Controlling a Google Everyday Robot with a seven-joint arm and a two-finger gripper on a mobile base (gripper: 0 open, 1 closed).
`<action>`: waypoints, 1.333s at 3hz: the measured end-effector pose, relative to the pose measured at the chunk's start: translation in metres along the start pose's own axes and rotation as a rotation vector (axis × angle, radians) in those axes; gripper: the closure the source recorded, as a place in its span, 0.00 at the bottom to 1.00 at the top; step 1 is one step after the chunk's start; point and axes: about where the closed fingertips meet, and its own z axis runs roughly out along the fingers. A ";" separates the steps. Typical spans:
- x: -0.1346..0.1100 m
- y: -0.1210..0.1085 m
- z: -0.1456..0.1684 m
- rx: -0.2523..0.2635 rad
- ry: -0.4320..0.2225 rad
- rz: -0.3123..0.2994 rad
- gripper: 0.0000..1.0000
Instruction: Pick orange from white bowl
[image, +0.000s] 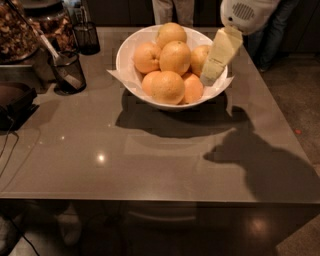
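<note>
The white bowl (131, 75) stands at the back middle of the grey table, with white paper corners over its rim. It holds several oranges piled together; one orange (174, 56) sits on top near the middle and another (168, 86) at the front. My gripper (209, 77) is cream-coloured and reaches down from the upper right over the bowl's right side. Its tip is beside the rightmost orange (199, 57), which it partly hides. It holds nothing that I can see.
Two black mesh cups (67, 71) (86, 36) with utensils stand at the back left, next to a container of brown food (17, 35). A dark object with a cable (12, 102) lies at the left edge. People's legs (172, 10) stand behind the table.
</note>
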 end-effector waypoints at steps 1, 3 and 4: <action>-0.006 -0.001 0.000 0.008 -0.015 0.002 0.00; -0.037 -0.001 0.003 0.041 -0.058 0.003 0.00; -0.068 -0.001 0.011 0.035 -0.037 -0.027 0.00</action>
